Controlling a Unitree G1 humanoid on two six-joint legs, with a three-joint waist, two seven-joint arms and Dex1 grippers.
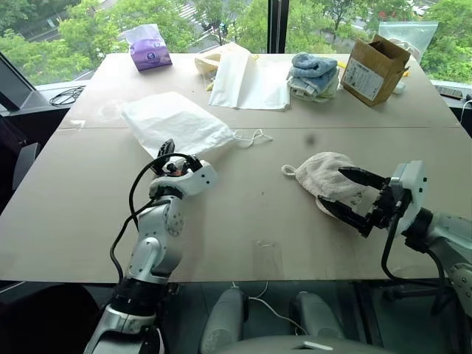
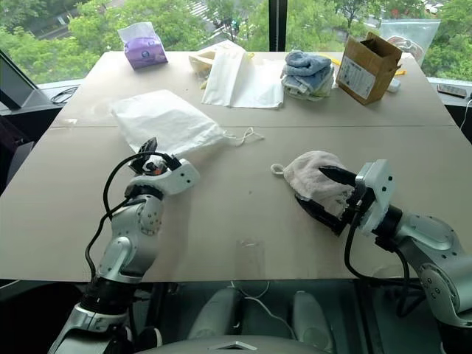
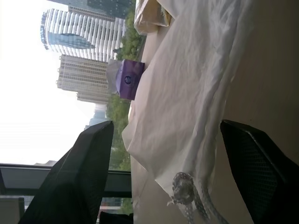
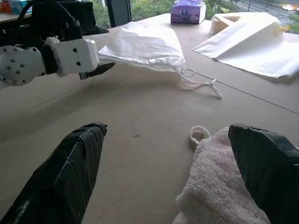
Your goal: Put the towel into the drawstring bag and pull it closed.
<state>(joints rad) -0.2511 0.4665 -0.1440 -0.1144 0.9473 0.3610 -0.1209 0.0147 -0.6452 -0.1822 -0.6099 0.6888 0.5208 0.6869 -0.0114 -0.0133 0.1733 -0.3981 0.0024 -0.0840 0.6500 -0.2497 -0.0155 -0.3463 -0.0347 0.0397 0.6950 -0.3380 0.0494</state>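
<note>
A: Listing the table [image 1: 88, 221] first. What lies on the near half?

B: Item one, the towel [image 1: 330, 179]: pale and fluffy, crumpled flat on the right side, its little cord loop [image 1: 287, 170] pointing left. Item two, the drawstring bag [image 1: 175, 122]: white, lying flat on the left side, mouth turned right, cords [image 1: 252, 136] trailing from the mouth toward the middle. Bag and towel are well apart.

A: And the hands?

B: Right gripper [image 1: 352, 198]: fingers spread wide, one over the towel's right part and one off its near edge, nothing pinched. Left gripper [image 3: 177, 144]: fingers spread, nothing between them but the view of the bag's mouth and its knotted cord; it sits at the bag's near edge, and I cannot tell whether it touches the cloth.

A: Far half?

B: Purple tissue pack [image 1: 150, 50] at far left. Cream cloth sheet [image 1: 247, 81] folded in the far middle. Stack of blue and pale green towels [image 1: 313, 75] just right of the sheet. Open cardboard box [image 1: 374, 70] tilted at far right, with a clear plastic bag [image 1: 409, 35] behind it.
</note>
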